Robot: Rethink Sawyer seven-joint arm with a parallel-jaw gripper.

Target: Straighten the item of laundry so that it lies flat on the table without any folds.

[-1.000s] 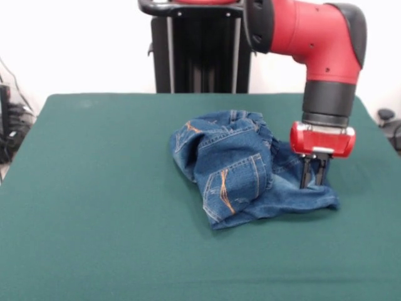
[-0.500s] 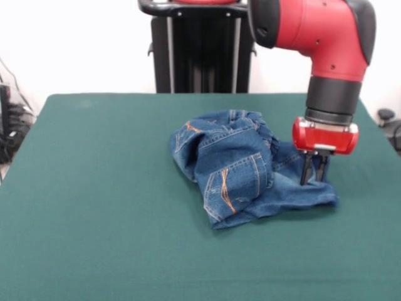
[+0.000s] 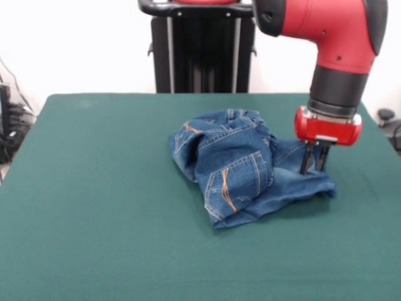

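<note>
1. The jeans (image 3: pixel 241 172) lie in a crumpled heap a little right of the middle of the green table (image 3: pixel 94 207), folded over themselves, with a back pocket and its orange stitching facing the camera.
2. The hand (image 3: pixel 313 169) points down at a slight tilt at the heap's right edge. Its two dark fingers (image 3: pixel 306 162) stand close together with denim between their tips, so it appears to be pinching a thin fold of the jeans.
3. The pinched edge looks raised slightly off the table, while the bulk of the cloth rests on it.
4. To do this step well, I judge the hand should carry the pinched edge outward, away from the heap, low and slow, so the folded layers slide open rather than lift as a clump.
5. The risk: a thin pinch may slip, or the whole bundle may drag along unfolded.
</note>
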